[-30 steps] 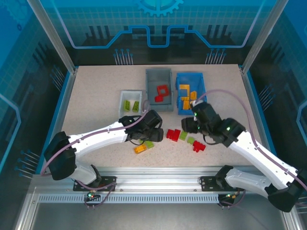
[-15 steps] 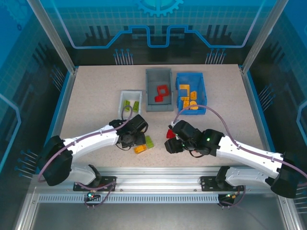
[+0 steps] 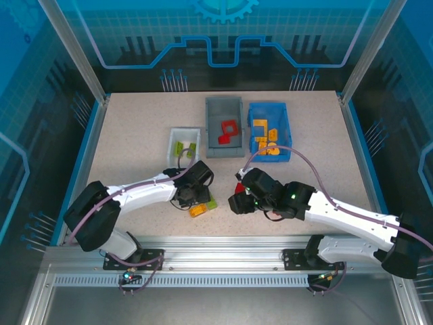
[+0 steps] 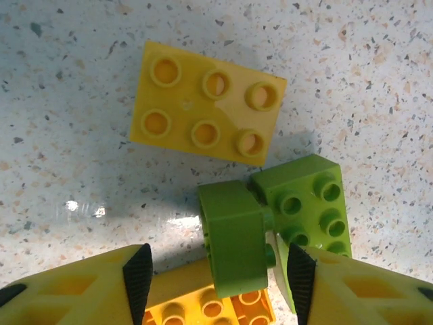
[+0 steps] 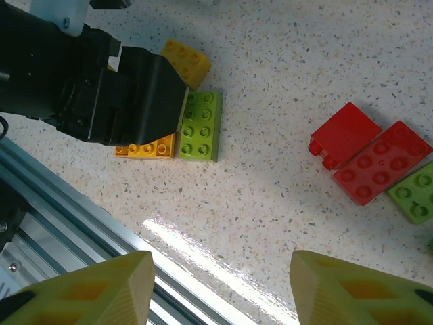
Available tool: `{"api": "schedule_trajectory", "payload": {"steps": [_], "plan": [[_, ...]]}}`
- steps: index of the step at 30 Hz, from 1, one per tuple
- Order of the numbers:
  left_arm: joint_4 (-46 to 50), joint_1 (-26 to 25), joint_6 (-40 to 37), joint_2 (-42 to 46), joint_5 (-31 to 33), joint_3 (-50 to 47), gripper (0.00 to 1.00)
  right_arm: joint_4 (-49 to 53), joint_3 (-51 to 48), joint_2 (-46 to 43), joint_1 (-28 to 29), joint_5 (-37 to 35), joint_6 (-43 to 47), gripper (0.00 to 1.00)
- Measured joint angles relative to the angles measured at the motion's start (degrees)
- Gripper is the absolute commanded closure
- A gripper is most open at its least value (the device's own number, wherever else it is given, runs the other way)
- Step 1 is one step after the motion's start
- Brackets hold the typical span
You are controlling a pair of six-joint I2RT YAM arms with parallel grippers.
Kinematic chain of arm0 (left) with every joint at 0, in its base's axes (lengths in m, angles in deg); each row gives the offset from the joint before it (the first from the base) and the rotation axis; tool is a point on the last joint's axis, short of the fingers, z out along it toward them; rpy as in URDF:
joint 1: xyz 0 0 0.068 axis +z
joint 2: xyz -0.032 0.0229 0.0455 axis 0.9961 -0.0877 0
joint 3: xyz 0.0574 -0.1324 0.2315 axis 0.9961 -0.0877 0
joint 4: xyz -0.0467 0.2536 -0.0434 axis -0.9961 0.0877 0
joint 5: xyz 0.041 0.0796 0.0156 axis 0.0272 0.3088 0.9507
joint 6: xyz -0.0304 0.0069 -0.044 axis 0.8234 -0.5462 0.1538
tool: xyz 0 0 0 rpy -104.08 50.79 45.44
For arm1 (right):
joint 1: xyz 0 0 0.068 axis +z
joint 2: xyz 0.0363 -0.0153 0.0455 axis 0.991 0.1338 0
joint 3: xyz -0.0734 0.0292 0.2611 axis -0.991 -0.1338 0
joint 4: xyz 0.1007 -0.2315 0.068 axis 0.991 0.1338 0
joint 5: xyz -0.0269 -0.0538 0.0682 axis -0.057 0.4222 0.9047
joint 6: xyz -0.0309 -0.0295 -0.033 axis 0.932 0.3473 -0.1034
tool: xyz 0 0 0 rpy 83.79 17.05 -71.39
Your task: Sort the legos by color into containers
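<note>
Our left pincer (image 4: 218,265) stands apart, straddling a lime green brick (image 4: 233,237); our right pincer (image 5: 220,265) hangs apart above the worktop (image 5: 270,196).

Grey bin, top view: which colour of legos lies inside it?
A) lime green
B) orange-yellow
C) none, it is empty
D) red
D: red legos lie in the grey bin, while the lime green legos sit in the white bin.

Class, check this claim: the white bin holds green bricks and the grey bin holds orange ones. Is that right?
No. The top external view shows red bricks in the grey bin, not orange; the white bin does hold green bricks.
</note>
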Motion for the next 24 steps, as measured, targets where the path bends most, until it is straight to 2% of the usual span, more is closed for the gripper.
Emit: {"api": "schedule_trajectory", "payload": {"steps": [2,9,14,21,24], "plan": [[-0.44,0.0,0.0,-0.09,0.04,-0.46,0.52,0.0,0.0,0.13,0.0,0.0,-0.02,0.43],[-0.31,0.0,-0.02,-0.07,1.18,-2.97,0.57,-0.13,0.0,0.63,0.0,0.0,-0.04,0.43],[-0.2,0.09,-0.17,1.31,2.91,-4.0,0.67,-0.22,0.0,0.79,0.0,0.02,-0.2,0.43],[-1.51,1.18,-3.41,1.75,4.13,-4.0,0.77,-0.52,0.0,0.96,0.37,0.42,-0.2,0.43],[-1.73,1.46,-4.81,1.75,4.63,-4.0,0.77,-0.76,0.0,1.07,0.44,0.42,-0.2,0.44]]}}
